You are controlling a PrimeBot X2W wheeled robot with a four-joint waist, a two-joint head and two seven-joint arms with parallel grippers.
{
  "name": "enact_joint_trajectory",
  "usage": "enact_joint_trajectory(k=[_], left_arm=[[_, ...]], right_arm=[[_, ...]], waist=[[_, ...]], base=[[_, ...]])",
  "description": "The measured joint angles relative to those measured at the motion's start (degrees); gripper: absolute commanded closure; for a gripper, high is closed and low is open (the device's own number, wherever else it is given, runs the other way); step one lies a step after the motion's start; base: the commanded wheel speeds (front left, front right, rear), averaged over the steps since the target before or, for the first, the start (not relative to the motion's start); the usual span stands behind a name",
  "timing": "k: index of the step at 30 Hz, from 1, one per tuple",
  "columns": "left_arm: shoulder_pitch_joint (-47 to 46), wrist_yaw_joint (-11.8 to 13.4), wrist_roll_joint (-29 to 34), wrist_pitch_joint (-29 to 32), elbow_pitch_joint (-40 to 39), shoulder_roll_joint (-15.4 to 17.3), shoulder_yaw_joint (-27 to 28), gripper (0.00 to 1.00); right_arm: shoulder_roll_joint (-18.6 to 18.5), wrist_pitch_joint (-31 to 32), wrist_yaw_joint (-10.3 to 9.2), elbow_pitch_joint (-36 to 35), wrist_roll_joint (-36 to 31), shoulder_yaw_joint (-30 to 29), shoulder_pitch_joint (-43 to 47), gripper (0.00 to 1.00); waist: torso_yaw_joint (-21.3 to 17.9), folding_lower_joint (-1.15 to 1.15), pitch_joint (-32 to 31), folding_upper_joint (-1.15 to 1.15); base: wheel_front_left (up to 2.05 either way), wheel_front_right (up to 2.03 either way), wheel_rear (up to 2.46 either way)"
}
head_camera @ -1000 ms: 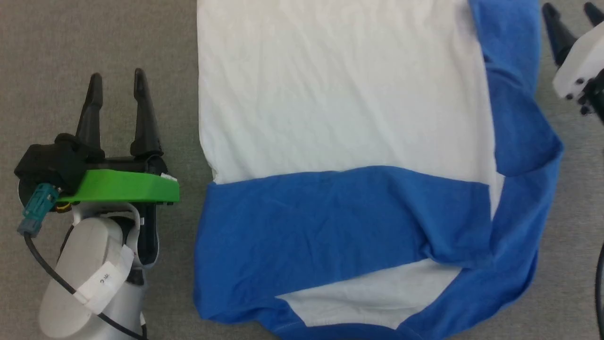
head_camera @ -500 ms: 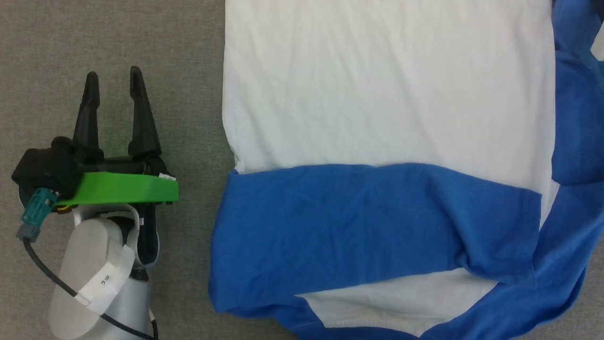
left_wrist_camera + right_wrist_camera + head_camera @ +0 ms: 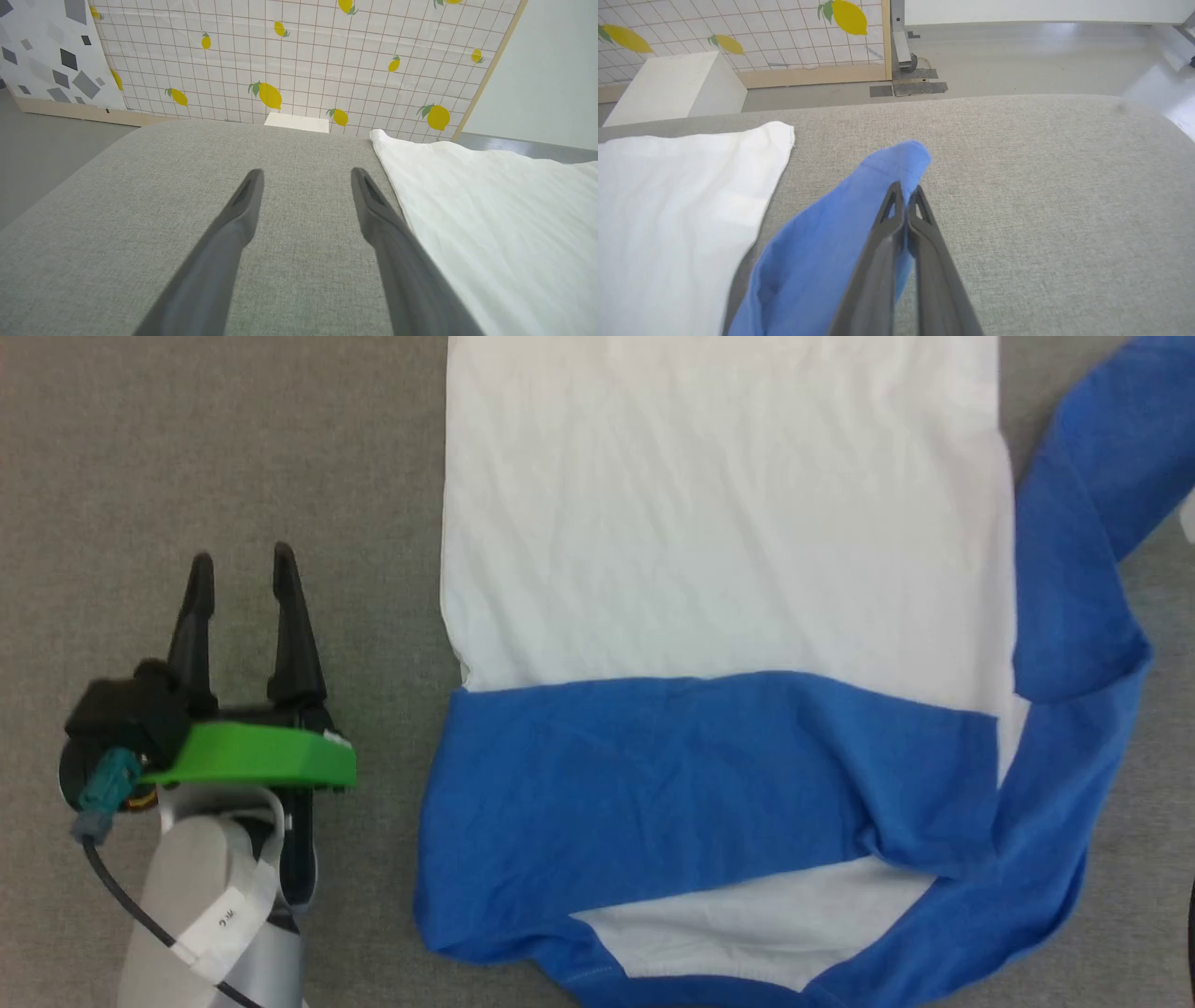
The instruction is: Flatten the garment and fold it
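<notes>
The garment [image 3: 719, 523] lies spread on the grey surface, white body up, with one blue sleeve [image 3: 691, 784] folded across it near the bottom of the head view. The other blue sleeve [image 3: 1074, 616] runs up the right side, lifted off the body's edge. In the right wrist view my right gripper [image 3: 906, 189] is shut on the end of this blue sleeve [image 3: 831, 252], beside the white hem corner [image 3: 691, 186]. My left gripper [image 3: 241, 565] stands open over bare surface left of the garment, its fingers [image 3: 247, 196] apart with nothing between them; the white cloth [image 3: 490, 224] lies just to their right.
The grey padded surface [image 3: 187, 448] extends left and right [image 3: 1041, 186] of the garment. Beyond its far edge are a lemon-patterned panel [image 3: 303, 60], a white box [image 3: 672, 84] and grey floor [image 3: 1017, 56].
My right gripper has closed on the end of the right sleeve and pulled it outward, away from the white body. The head view has shifted. The left gripper stays open.
</notes>
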Motion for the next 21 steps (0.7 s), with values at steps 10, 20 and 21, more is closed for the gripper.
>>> enact_joint_trajectory(k=[10,20,21], left_arm=[[4.6,-0.5,1.1,0.0,2.1,-0.7,1.6,0.0],[6.7,-1.0,1.4,0.0,2.4,-0.9,2.1,0.0],[7.0,-1.0,1.5,0.0,2.4,-1.0,2.1,0.0]], right_arm=[[-2.5,-3.0,0.0,-10.6,1.7,-4.9,14.0,1.0],[-2.1,6.1,-0.01,-37.6,3.8,-4.5,26.8,1.0],[-1.6,7.7,-0.01,-41.3,3.8,-3.5,28.2,1.0]], waist=[[-2.5,-0.01,-9.0,0.0],[-4.6,-0.01,-14.8,0.0],[-4.7,-0.01,-15.2,0.0]], base=[[0.0,0.0,0.0],[0.0,0.0,0.0],[0.0,0.0,0.0]])
